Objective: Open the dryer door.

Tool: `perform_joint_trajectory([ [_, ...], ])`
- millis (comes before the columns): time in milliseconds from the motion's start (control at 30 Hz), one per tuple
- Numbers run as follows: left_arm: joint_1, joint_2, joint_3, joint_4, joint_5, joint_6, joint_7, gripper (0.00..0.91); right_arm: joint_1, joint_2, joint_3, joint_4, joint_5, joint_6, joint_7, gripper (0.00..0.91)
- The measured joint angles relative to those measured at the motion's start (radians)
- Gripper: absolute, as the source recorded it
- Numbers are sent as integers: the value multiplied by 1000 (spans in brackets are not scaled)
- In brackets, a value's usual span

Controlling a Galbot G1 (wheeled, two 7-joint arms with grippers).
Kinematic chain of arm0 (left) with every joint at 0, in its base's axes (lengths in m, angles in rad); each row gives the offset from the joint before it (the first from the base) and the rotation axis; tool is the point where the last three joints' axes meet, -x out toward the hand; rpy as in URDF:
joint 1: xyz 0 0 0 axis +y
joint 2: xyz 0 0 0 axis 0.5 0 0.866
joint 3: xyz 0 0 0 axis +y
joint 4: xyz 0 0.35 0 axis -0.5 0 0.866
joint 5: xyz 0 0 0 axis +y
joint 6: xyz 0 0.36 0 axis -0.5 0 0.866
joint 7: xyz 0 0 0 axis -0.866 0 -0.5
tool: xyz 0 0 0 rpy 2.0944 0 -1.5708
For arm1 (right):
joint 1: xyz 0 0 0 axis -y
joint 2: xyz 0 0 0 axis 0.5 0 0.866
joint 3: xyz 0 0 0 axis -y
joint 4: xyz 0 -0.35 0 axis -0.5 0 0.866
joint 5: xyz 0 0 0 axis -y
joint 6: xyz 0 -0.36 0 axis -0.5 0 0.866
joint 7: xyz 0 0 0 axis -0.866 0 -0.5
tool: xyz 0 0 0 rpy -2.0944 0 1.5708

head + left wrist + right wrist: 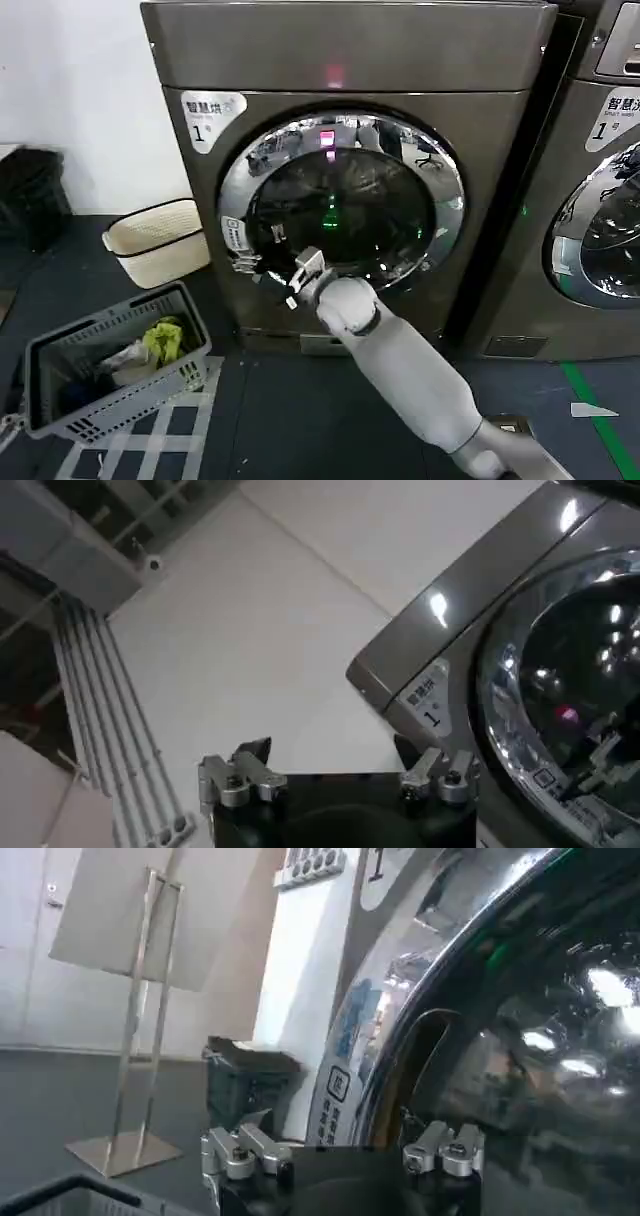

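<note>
The dryer [400, 60] is a dark bronze-grey machine with a "1" sticker [205, 115] and a pink light. Its dryer door [340, 205], dark glass inside a chrome ring, looks flush with the front. My right gripper [292, 280] is at the ring's lower left edge, beside the white label. In the right wrist view the right gripper [335, 1128] is open, its fingers [250, 1138] spread to either side of the door's chrome rim [385, 1058] and the handle recess. My left gripper [335, 752] is open and holds nothing, off to the dryer's left, facing the wall and the door [570, 650].
A twin machine [600, 200] stands right of the dryer. On the floor to the left are a cream basket [155, 240], a grey laundry basket [110, 370] with clothes, and a black bin [30, 195]. Green tape [600, 420] marks the floor at the right.
</note>
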Motion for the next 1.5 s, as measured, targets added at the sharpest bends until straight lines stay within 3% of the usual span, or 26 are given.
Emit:
perform_joint_trajectory([
  [433, 4, -1, 0, 9, 5, -10, 0, 907, 23, 9, -9, -68, 13, 45, -79, 907],
  [833, 6, -2, 0, 10, 5, -13, -1, 907, 22, -26, -20, -39, 87, 56, -176, 907],
  [1333, -1, 5, 3, 14, 5, -5, 6, 907, -19, -140, -32, 136, 241, 12, -303, 907],
  [1500, -27, 32, -19, 38, -3, 59, 14, 907, -34, -185, -35, 201, 268, 0, -306, 907],
])
